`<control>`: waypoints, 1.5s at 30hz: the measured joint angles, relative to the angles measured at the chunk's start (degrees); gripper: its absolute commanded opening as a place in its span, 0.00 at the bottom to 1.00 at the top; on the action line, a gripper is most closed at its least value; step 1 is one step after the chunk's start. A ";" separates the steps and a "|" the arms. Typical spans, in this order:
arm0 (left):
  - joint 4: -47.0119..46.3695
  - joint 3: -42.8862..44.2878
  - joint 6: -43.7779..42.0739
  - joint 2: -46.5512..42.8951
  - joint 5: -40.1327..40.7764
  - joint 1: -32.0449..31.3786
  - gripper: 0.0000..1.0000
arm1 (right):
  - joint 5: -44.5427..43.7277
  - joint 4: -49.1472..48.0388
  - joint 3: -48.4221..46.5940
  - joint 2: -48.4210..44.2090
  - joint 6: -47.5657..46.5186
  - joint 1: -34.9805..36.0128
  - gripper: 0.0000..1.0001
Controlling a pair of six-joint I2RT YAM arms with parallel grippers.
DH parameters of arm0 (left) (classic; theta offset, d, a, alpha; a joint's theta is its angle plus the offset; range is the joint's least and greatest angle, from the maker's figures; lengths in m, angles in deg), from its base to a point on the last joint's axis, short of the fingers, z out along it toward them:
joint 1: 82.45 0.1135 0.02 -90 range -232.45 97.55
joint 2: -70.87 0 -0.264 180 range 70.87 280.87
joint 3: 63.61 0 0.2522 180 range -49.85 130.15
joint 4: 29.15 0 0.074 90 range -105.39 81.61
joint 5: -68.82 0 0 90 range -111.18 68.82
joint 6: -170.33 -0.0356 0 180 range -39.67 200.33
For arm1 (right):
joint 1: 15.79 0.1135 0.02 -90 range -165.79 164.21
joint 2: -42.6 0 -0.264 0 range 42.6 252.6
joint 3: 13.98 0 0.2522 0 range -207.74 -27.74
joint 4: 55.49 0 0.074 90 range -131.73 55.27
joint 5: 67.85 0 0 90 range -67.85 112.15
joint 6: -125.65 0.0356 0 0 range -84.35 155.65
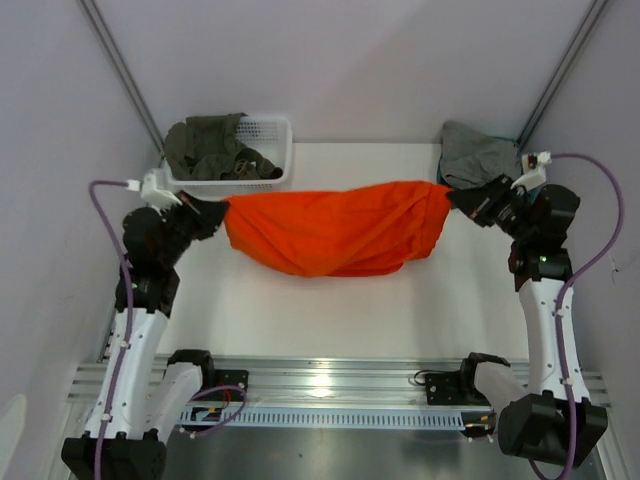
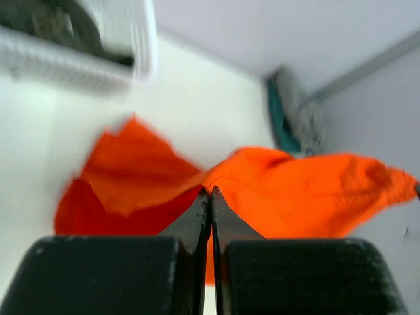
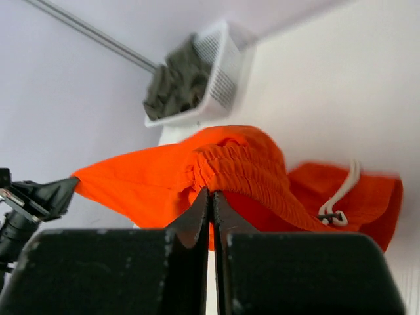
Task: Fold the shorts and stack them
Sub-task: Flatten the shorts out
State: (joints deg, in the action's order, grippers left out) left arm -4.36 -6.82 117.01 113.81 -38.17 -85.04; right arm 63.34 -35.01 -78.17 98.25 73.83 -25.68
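Note:
The bright orange shorts [image 1: 335, 230] hang stretched between both grippers above the white table, sagging in the middle. My left gripper [image 1: 215, 213] is shut on the shorts' left end; in the left wrist view [image 2: 211, 191] the fabric [image 2: 308, 190] is pinched between the fingertips. My right gripper [image 1: 458, 197] is shut on the right end; in the right wrist view [image 3: 211, 192] it pinches the gathered elastic waistband [image 3: 243, 167], with the white drawstring [image 3: 341, 197] dangling to the right.
A white basket [image 1: 270, 150] with an olive-green garment [image 1: 210, 148] stands at the back left, close to my left gripper. A grey and teal garment pile [image 1: 480, 152] lies at the back right behind my right gripper. Walls close in both sides.

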 measured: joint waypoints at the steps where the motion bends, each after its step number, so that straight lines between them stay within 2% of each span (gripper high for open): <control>1: 0.22 2.93 0.09 0.74 -0.28 1.55 0.00 | 0.39 0.50 -2.89 0.13 -0.24 -0.35 0.00; 4: -0.31 12.57 1.46 3.82 -3.80 8.90 0.00 | 2.10 -0.96 -9.03 0.02 0.31 -1.64 0.00; 7: -2.34 17.99 4.33 6.08 -9.03 16.59 0.00 | 4.52 -4.35 -10.03 -0.31 2.47 -2.36 0.00; 13: -5.99 22.71 11.65 10.64 -19.43 25.00 0.00 | 12.17 -13.49 -10.01 2.16 12.00 -5.88 0.00; 20: -10.95 25.03 18.12 12.90 -23.76 26.64 0.00 | 15.04 -24.41 -10.25 1.97 20.31 -7.15 0.00; 25: -14.73 29.14 20.52 12.00 -26.18 26.64 0.00 | 15.37 -22.32 -15.74 -0.11 19.50 -6.80 0.00; 27: -14.93 29.20 20.37 10.56 -27.02 26.64 0.04 | 14.82 -18.27 -19.39 -0.85 16.87 -6.23 0.00; 28: -15.15 27.96 19.87 9.05 -27.17 26.60 0.11 | 14.51 -17.03 -20.15 -1.51 15.58 -5.90 0.00; 30: -14.05 23.23 18.56 5.68 -27.23 26.45 0.17 | 14.14 -14.69 -19.91 -2.56 13.86 -5.31 0.00; 33: -12.46 12.74 15.67 0.37 -26.84 23.06 0.32 | 13.20 -11.98 -16.74 -4.11 11.56 -4.61 0.00; 34: -12.57 8.85 14.75 -0.57 -26.05 20.28 0.42 | 12.72 -10.40 -15.47 -4.22 10.62 -4.44 0.00; 37: -13.29 -4.00 13.27 -1.27 -23.08 10.29 0.64 | 10.01 -4.63 -11.34 -4.46 7.02 -4.20 0.00; 41: -14.86 -17.55 13.38 2.69 -16.83 -2.89 0.76 | 5.92 3.34 -8.41 -4.72 3.21 -4.22 0.00; 45: -22.29 -19.43 13.20 12.92 -12.31 -16.55 0.80 | 2.91 7.19 -8.37 -7.23 0.50 -4.22 0.00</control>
State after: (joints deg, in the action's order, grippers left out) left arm -26.66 -26.25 130.21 126.72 -50.48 -101.58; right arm 66.25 -27.82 -86.55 91.02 74.33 -29.90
